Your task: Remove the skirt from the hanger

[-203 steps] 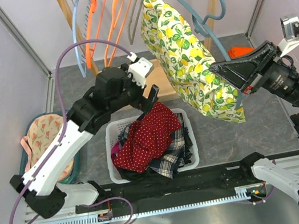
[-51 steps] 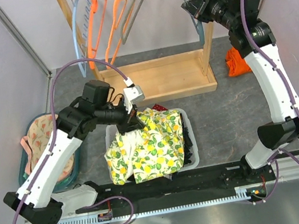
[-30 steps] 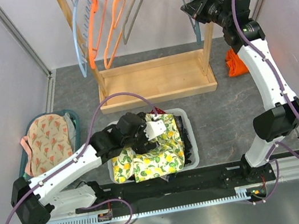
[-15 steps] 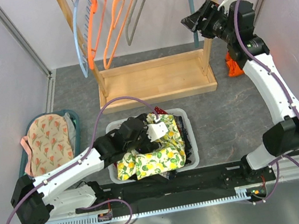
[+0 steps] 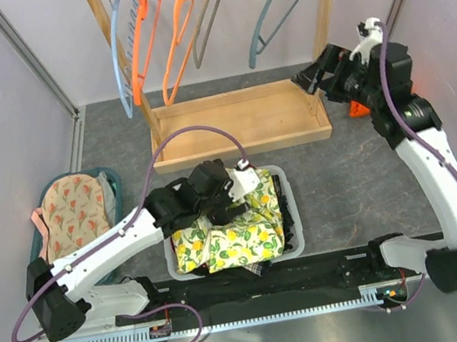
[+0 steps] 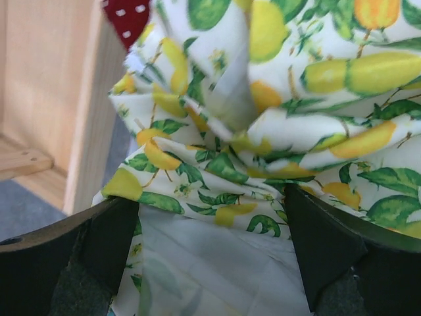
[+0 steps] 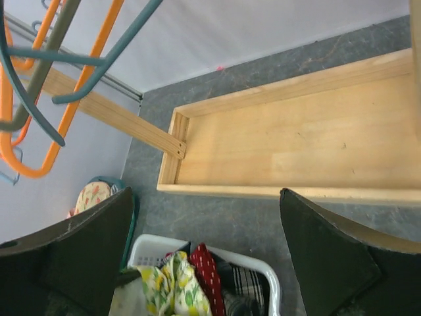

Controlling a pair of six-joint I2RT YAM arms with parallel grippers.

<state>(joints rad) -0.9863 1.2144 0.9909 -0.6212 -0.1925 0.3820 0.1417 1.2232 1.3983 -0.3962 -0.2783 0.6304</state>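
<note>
The lemon-print skirt (image 5: 228,242) lies crumpled on top of the clothes in the white basket (image 5: 293,213), free of any hanger. My left gripper (image 5: 237,207) is open right over it, and in the left wrist view the cloth (image 6: 263,131) bunches up just beyond my left gripper (image 6: 214,257), with nothing pinched. The teal hanger (image 5: 279,7) hangs bare on the wooden rail. My right gripper (image 5: 310,81) is open and empty, below and to the right of that hanger. In the right wrist view my right gripper (image 7: 207,250) looks across at the rack's wooden base, with the hanger (image 7: 99,52) at the upper left.
A dark plaid garment (image 5: 275,194) and a red dotted one (image 7: 207,270) lie under the skirt. Light-blue (image 5: 120,48), orange (image 5: 140,45), pale orange (image 5: 179,42) and grey (image 5: 207,24) hangers hang bare. The rack's wooden base (image 5: 238,125) is behind the basket. A teal basket (image 5: 73,216) sits at the left.
My right gripper opened, let go of the teal hanger on the rail and dropped down. My left gripper stayed open over the skirt in the basket.
</note>
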